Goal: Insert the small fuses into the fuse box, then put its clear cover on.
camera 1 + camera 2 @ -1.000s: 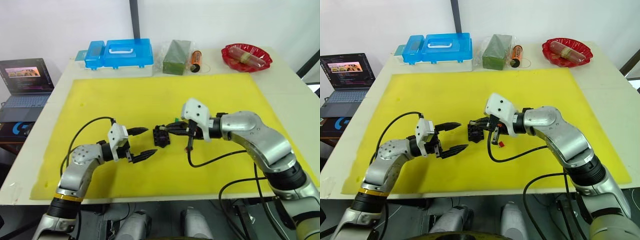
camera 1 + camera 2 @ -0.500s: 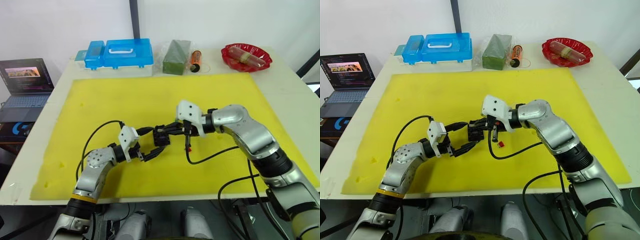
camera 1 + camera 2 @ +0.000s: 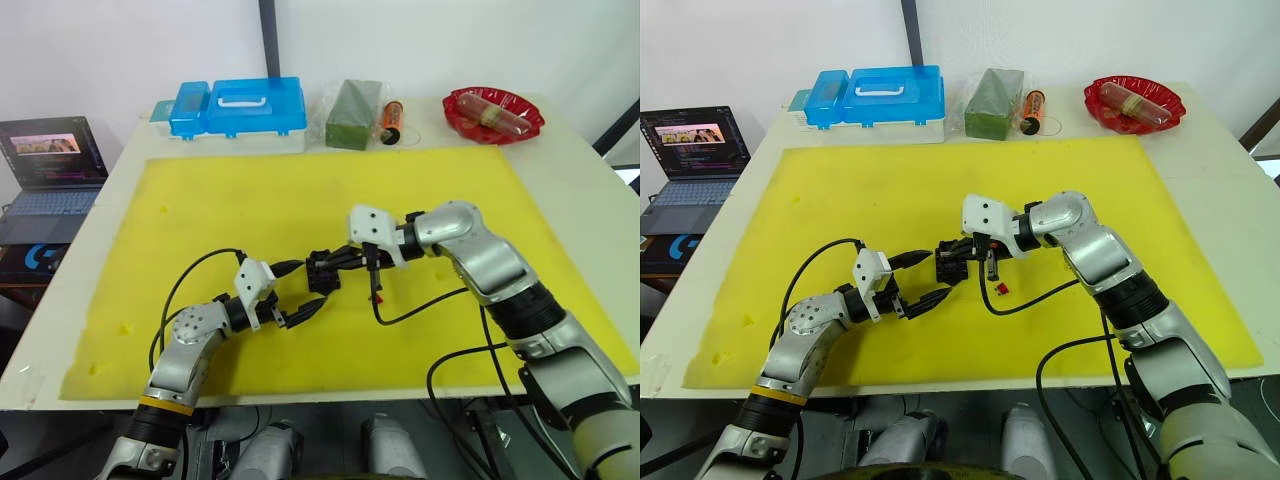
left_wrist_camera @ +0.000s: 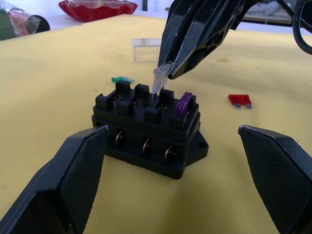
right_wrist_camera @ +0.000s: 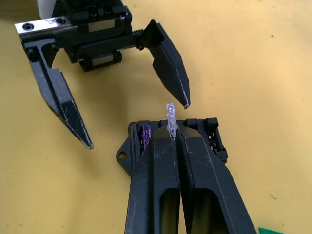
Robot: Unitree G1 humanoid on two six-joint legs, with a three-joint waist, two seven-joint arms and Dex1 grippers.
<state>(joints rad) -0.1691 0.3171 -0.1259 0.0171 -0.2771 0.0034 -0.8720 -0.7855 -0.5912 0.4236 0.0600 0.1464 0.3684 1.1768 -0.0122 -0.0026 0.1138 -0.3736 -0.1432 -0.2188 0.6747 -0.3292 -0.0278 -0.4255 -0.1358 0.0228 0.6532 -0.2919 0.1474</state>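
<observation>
The fuse box (image 4: pixel 146 131) is a small black block on the yellow mat (image 3: pixel 250 200), also seen from the head (image 3: pixel 322 270). A greyish-purple fuse (image 4: pixel 184 103) stands in one of its slots. My right gripper (image 4: pixel 168 73) is shut on the pale whitish fuse (image 5: pixel 170 117), holding it upright with its blades just over a top slot. My left gripper (image 3: pixel 305 287) is open, one finger on either side of the box without touching it. A green fuse (image 4: pixel 121 79) and a red fuse (image 4: pixel 240 100) lie on the mat beside the box. The clear cover (image 4: pixel 146 48) lies farther back.
Along the table's far edge stand a blue case with a white handle (image 3: pixel 240 108), a dark green block (image 3: pixel 352 112), an orange cylinder (image 3: pixel 391 118) and a red bowl (image 3: pixel 493 112). A laptop (image 3: pixel 50 165) sits off the table to the left.
My left gripper has moved right, from short of the fuse box to straddling it. My right gripper has shifted slightly left over the box, still holding the pale fuse.
</observation>
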